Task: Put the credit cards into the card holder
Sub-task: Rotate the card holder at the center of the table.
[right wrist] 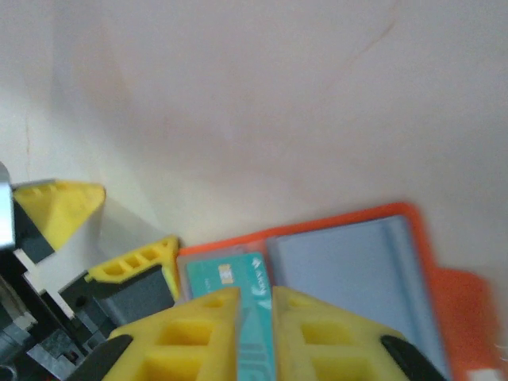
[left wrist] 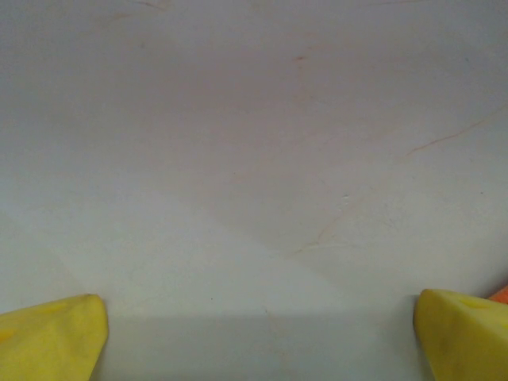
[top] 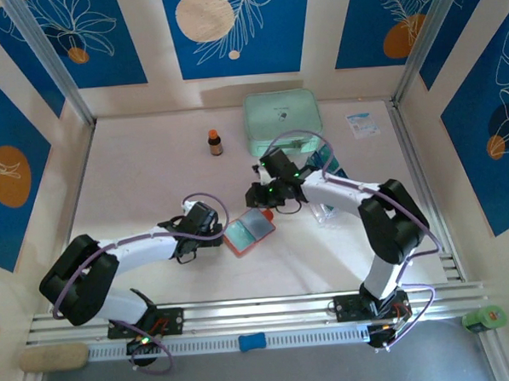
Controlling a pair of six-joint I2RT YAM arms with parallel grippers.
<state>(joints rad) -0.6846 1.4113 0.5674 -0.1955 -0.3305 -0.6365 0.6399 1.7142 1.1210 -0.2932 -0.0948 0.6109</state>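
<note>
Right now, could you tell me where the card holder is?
The card holder lies open near the middle of the table in the top view, between the left claw and the right claw.

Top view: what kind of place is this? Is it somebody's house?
Probably a robot test booth, not a house. A left arm and a right arm are bolted to a metal rail at the table edge, blue painted panels wall it in, and a few props lie out, like the bottle.

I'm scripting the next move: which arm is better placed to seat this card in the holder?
Probably right: the right hand hovers at the open card holder, nothing between its fingers; the left hand stands open over bare table beside it.
</note>
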